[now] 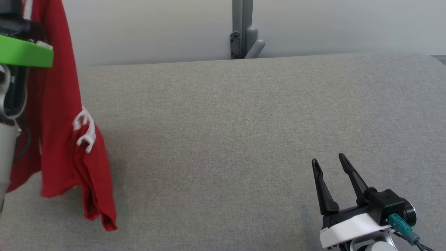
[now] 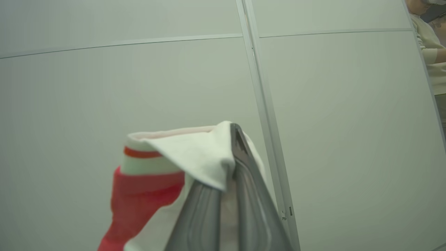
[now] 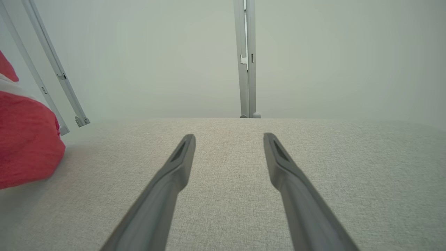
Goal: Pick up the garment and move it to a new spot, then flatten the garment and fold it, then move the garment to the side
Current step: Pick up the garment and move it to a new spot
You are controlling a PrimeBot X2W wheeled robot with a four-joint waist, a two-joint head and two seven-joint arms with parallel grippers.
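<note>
Grey woven cloth covers the table (image 1: 244, 139), a coarse flat weave with a rounded far-right corner. Behind it are a smooth pale partition wall (image 1: 156, 28) and a metal post (image 1: 243, 28). You're in step one, pick-and-move. Left gripper (image 2: 230, 153) is up high at the table's left end, fingers closed on the white ribbed collar (image 2: 181, 153) of the red shirt (image 1: 59, 139). The collar has a thin red stripe and is bunched over the fingertips. The shirt hangs in a long narrow drape off that single pinch: soft thin knit, folds running vertical, white printed motif (image 1: 85, 129) half lost in a crease. Its lower hem is down near the table; can't tell if it touches. Right gripper (image 1: 329, 158) sits low over the table's right front, fingers spread wide, holding nothing, well apart from the shirt. Next move, my read: carry the shirt over the bare middle of the table and lower it hem first, so it lays out instead of piling up. A one-point grip means it'll likely swing and twist, so go slow. You'll probably need the right fingers on a shoulder or corner to spread it flat before any fold.
</note>
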